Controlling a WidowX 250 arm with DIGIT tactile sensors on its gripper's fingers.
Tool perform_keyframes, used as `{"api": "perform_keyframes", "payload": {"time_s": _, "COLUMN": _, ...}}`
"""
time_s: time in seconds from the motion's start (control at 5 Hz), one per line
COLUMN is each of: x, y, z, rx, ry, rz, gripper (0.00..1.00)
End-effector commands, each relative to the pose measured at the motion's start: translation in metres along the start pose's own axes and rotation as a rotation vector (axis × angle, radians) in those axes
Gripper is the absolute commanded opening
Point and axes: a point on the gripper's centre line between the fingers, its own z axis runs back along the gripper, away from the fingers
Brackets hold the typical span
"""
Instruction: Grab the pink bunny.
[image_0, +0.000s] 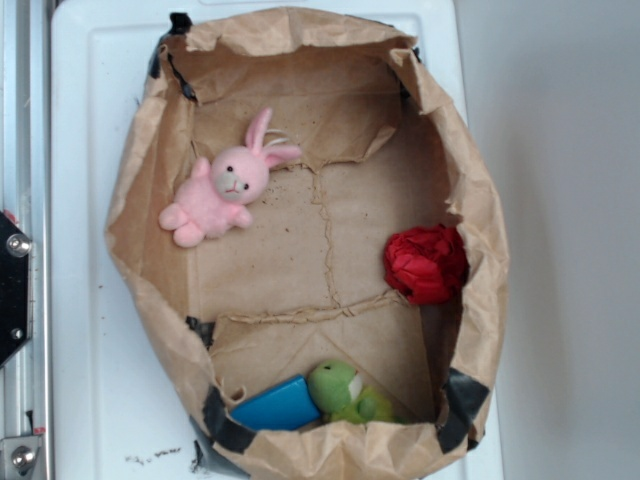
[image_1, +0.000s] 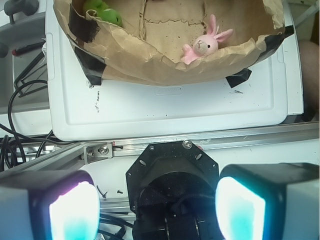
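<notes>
The pink bunny (image_0: 222, 190) lies on its back in the far left part of a brown paper bag (image_0: 480, 215) that is folded open like a tub. It also shows in the wrist view (image_1: 204, 45), near the bag's near wall. My gripper (image_1: 156, 210) is open and empty, its two glowing pads (image_1: 72, 212) wide apart. It hangs well back from the bag, over the robot's black base and the metal rail. The gripper does not show in the exterior view.
A red ball of wrinkled paper (image_0: 426, 263) sits at the bag's right side. A green plush toy (image_0: 345, 392) and a blue block (image_0: 277, 405) lie at its near end. The bag stands on a white tray (image_1: 165, 107). Cables (image_1: 20, 75) lie to the left.
</notes>
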Motion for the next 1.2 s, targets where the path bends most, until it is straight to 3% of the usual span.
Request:
{"api": "perform_keyframes", "payload": {"time_s": 0.0, "x": 0.0, "y": 0.0, "z": 0.0, "rx": 0.0, "ry": 0.0, "rz": 0.0, "gripper": 1.0}}
{"api": "perform_keyframes", "payload": {"time_s": 0.2, "x": 0.049, "y": 0.031, "z": -0.023, "rx": -0.019, "ry": -0.036, "rz": 0.008, "gripper": 1.0}}
{"api": "perform_keyframes", "payload": {"time_s": 0.6, "x": 0.145, "y": 0.059, "z": -0.058, "rx": -0.02, "ry": -0.112, "rz": 0.086, "gripper": 1.0}}
{"api": "perform_keyframes", "payload": {"time_s": 1.0, "x": 0.161, "y": 0.068, "z": -0.092, "rx": 0.023, "ry": -0.134, "rz": 0.108, "gripper": 1.0}}
